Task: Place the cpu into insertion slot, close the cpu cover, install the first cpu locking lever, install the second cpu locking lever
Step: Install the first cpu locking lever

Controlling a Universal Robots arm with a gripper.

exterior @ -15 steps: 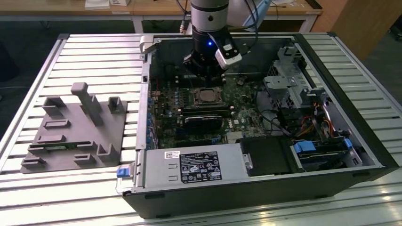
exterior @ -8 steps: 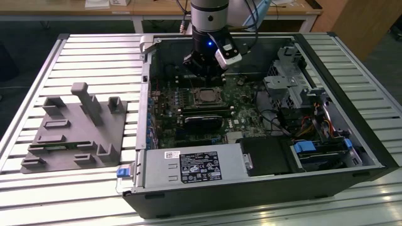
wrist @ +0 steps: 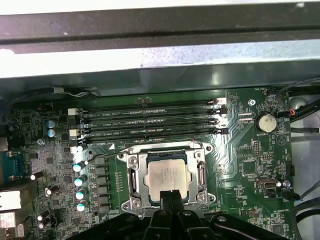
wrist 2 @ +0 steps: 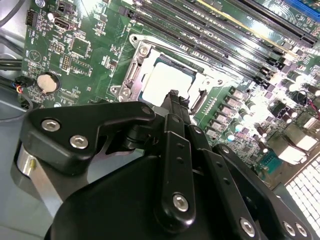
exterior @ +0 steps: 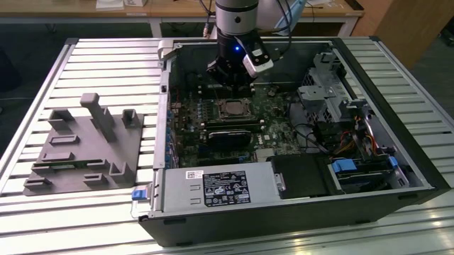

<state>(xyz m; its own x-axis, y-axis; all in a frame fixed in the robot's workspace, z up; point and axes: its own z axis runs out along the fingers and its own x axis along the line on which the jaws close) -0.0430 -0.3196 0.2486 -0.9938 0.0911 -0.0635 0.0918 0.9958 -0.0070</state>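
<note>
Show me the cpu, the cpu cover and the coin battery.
cpu (wrist: 167, 172), first wrist view, centre of its pale face.
cpu cover (wrist: 135, 175), first wrist view, one side bar of frame.
coin battery (wrist: 265, 122), first wrist view, its middle.

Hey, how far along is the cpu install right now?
The cpu sits in the slot, and the cover looks closed over it. The shut gripper is at the cover's edge. Whether the levers are locked, I cannot tell.

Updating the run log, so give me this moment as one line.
chip: seated flat | cover: down around chip | gripper: shut, poised at cover's edge
</note>
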